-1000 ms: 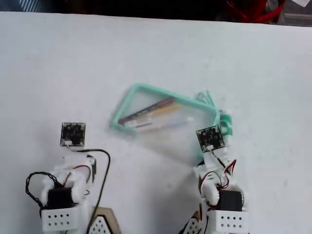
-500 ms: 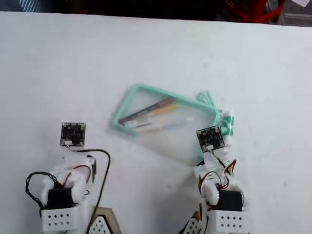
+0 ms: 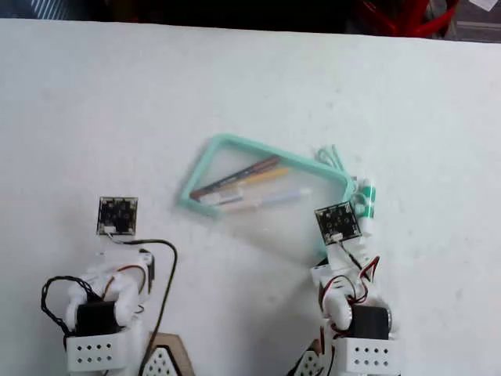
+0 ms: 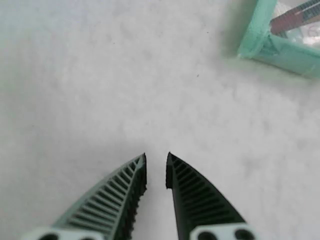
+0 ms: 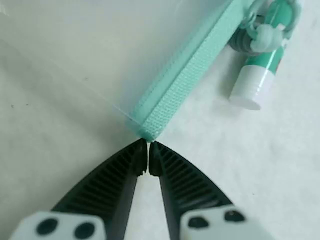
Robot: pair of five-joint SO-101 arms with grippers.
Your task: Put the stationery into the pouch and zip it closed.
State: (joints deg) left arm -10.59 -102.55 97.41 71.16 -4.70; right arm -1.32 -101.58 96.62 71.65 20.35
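Change: the stick (image 3: 365, 196) by the pouch's right end has shifted a little in the last second; I see both arms where they were.
Pouch (image 3: 258, 146): clear with a teal edge, flat mid-table, holding several pens (image 3: 239, 182).
Stick: green with a white cap, outside, just beside the pouch's end.
Right gripper (image 5: 149, 159): jaws pressed together at the pouch's corner.
Left gripper (image 4: 156, 170): jaws slightly parted over the table (image 3: 117, 102).

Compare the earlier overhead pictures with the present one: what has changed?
The coloured pens inside the clear, mint-edged pouch have shifted slightly and lie flatter. The green-and-white stick beside the pouch's corner shows more plainly. Nothing was grasped or released. The pouch stayed put, as did the right gripper, shut at its corner.
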